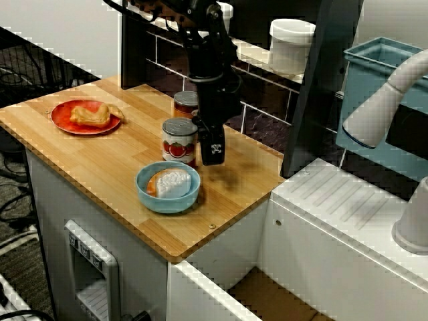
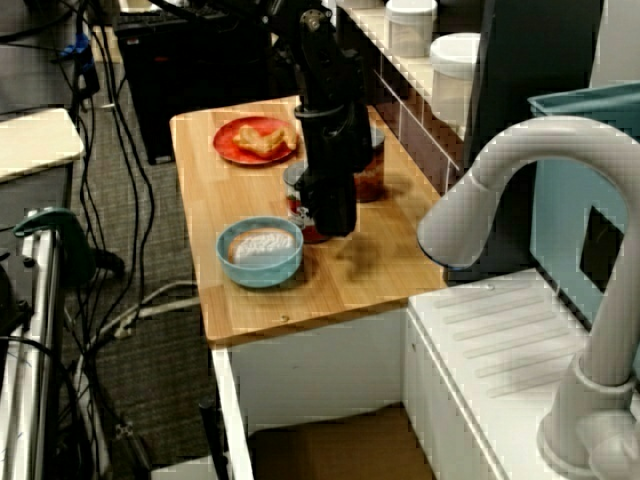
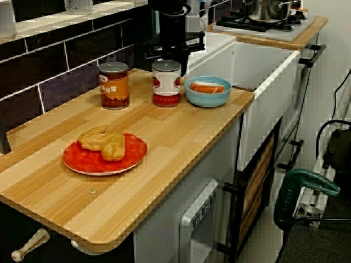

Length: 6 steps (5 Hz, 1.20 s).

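Nearest on the pale, straight-grained wooden counter (image 1: 114, 170) sits a glossy blue bowl (image 1: 152, 199) holding something pale and something orange. Just behind it stands a round tin can with a red tomato label (image 1: 179, 142). The black gripper (image 1: 212, 152) hangs fingers-down just to its right, the can outside them. From the corner view the fingers blur together, so I cannot tell their spread. Farther back stands an orange-labelled can (image 1: 186, 104). Far left lies a red plate (image 1: 63, 124) of bread.

Upright red-labelled tin can (image 1: 179, 140) on wooden counter (image 1: 100, 160), just beside blue bowl (image 1: 155, 200)
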{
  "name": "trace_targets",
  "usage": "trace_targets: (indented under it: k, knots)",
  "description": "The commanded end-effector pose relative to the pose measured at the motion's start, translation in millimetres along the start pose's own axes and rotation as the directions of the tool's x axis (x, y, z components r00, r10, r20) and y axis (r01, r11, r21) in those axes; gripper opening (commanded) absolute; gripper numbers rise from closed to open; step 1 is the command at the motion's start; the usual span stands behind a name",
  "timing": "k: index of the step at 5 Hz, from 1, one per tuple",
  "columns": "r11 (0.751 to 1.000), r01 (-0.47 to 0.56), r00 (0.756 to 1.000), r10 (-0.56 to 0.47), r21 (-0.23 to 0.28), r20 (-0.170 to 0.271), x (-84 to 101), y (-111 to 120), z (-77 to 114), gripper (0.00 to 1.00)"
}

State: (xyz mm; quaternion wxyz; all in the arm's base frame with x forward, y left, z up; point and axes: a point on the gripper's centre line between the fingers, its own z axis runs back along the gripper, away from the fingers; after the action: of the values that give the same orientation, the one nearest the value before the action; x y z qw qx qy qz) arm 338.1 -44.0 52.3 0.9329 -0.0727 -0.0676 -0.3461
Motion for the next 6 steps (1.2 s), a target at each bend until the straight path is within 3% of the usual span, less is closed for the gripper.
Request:
trace_targets:
  k: [1, 4, 6]
  knots:
    - [0.998, 0.008, 0.999, -0.01, 0.058, 0.036, -22.4, 14, 31.7, 0.0]
    - [0.995, -0.058, 0.998, 0.056, 0.083, 0.027, -56.2, 54, 53.3, 0.0]
    - [0.995, -0.076, 0.997, 0.075, 0.069, 0.016, -72.1, 67, 57.0, 0.0]
